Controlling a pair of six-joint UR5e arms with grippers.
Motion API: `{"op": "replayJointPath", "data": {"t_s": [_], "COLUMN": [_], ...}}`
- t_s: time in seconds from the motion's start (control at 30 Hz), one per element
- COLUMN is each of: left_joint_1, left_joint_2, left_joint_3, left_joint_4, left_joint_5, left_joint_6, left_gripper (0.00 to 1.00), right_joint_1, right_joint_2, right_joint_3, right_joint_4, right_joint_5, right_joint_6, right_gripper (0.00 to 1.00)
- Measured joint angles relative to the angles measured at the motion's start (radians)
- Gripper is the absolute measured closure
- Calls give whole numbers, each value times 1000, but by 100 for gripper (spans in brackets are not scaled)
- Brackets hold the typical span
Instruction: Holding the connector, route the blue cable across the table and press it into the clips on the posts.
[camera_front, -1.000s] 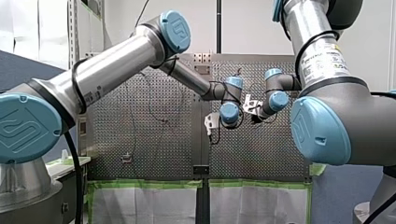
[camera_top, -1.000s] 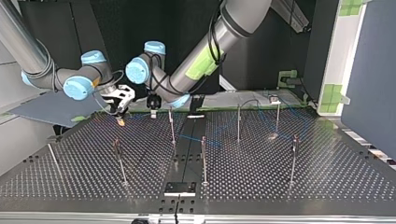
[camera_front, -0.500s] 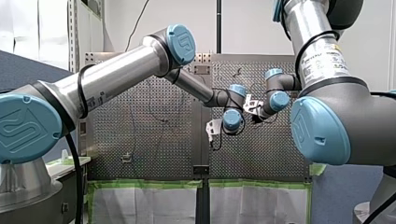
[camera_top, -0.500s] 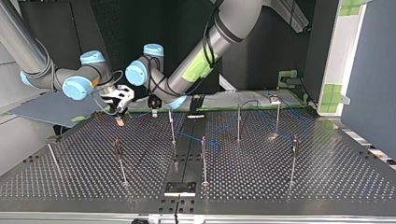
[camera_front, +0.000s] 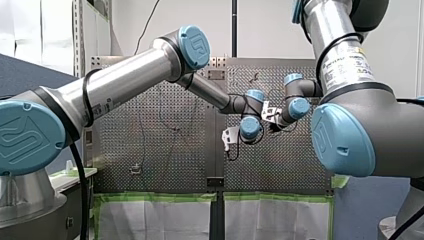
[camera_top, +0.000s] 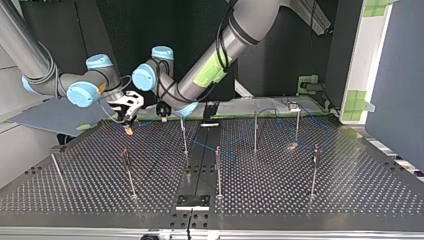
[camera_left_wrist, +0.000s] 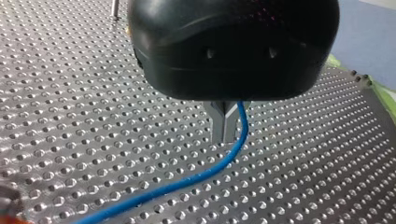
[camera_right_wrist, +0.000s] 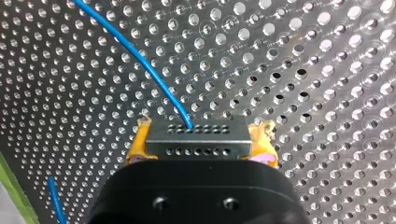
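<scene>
Right gripper (camera_right_wrist: 201, 142) clamps the connector (camera_right_wrist: 196, 133) near the table (camera_right_wrist: 303, 70) edge; left gripper (camera_left_wrist: 223, 126), narrowed, sits beside the blue cable (camera_left_wrist: 187, 182); posts (camera_top: 218, 170) stand well apart.

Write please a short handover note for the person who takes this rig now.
Right gripper: shut on the connector, between yellow pads.
Left gripper: shut beside the blue cable, close above the table.
Done: connector is held.
Left: the cable lies slack among the posts, seemingly pressed into none; the routing remains.
</scene>
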Motion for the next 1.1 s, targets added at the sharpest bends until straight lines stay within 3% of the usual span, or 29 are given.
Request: {"op": "replayJointPath", "data": {"t_s": [0.4, 0.63, 0.83, 1.1], "left_joint_1": [-7, -17, -28, -34], "left_joint_2": [3, 29, 79, 136], "left_joint_3": [46, 53, 53, 53], "left_joint_4": [-65, -108, -114, -112], "left_joint_5": [-54, -71, -90, -95], "left_joint_6": [-22, -29, -31, -31], "left_gripper": [99, 99, 99, 99], "right_joint_1": [-4, -9, -13, -14], "right_joint_2": [-11, -66, -117, -149], "right_joint_3": [-24, -37, -46, -50], "right_joint_4": [29, 51, 55, 64], "right_joint_5": [-1, -2, -21, -27], "right_joint_6": [-6, 4, 12, 14], "right_gripper": [100, 100, 100, 100]}}
